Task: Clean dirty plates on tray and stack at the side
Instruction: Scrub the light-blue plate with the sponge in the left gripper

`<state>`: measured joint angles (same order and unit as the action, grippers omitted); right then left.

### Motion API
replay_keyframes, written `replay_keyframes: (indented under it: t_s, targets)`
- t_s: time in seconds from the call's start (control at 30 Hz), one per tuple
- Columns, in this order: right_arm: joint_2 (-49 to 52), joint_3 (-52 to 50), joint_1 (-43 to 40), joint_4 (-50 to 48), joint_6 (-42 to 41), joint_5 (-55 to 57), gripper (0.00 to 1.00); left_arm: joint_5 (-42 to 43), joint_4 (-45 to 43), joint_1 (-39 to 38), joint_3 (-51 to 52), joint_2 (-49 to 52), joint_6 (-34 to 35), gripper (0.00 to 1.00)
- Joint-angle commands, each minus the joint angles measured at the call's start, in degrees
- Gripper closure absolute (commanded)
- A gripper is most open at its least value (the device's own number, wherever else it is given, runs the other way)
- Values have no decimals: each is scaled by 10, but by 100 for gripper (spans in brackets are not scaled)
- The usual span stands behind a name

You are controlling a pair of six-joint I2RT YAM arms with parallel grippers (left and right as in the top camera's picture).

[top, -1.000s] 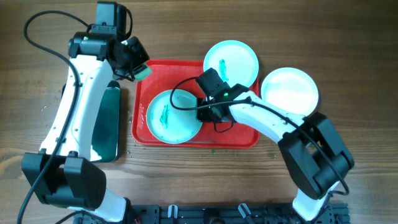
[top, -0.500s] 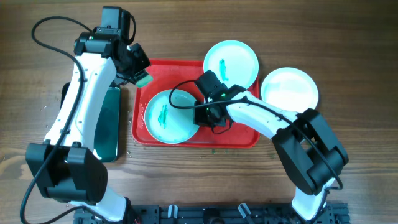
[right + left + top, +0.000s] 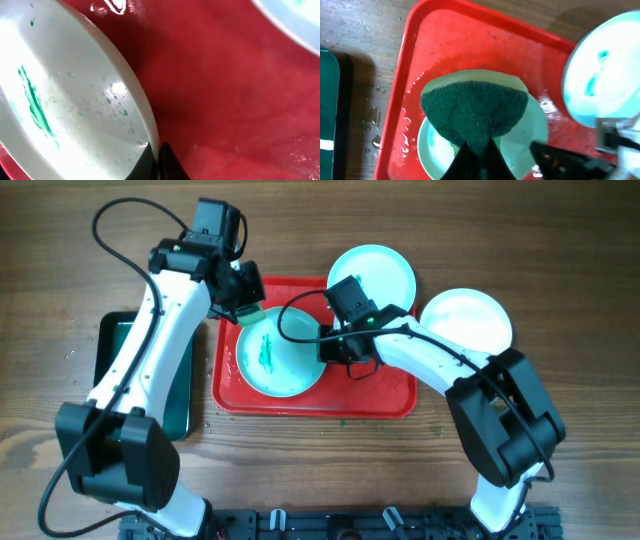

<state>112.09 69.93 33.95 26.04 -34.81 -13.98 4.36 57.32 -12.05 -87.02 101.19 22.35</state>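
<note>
A white plate smeared with green lies in the red tray. My right gripper is shut on its right rim and holds it tilted; the rim shows between the fingers in the right wrist view, where the plate carries a green streak. My left gripper is shut on a dark green sponge just above the plate's far edge. A second dirty plate rests on the tray's far right corner. A clean white plate lies on the table to the right.
A dark green basin with water stands left of the tray. Water drops lie on the wood between basin and tray. The wooden table extends right of the clean plate.
My left gripper has moved right with the sponge, from over the tray's far left corner to the dirty plate's far edge. The right gripper shifted slightly toward the far side, plate still held.
</note>
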Motion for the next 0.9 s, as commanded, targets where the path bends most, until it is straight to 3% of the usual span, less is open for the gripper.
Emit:
replay_keyframes:
  t_s: [0.0,0.43,0.6,0.67,0.7,0.8,0.87]
  targets:
    - [10,29,1,11,49,-14,96,4,-32,-2,57,26,-57,96]
    - [40,44,-22,20,46,-54,96,-1,-226,-54,259,46,-69,96]
    - [40,44,-22,11,46,-54,96,27,-217,-87,294,46,-73,96]
    - [40,44,-22,12,47,-54,96,138,-193,-95,294,40,-181,96]
    - [40,44,-22,12,47,-54,96,155,-186,-97,294,36,-197,96]
    - [40,44,-22,12,46,-54,96,163,-158,-96,294,30,-244,96]
    - [40,44,-22,10,46,-55,96,119,-174,-95,294,31,-242,96]
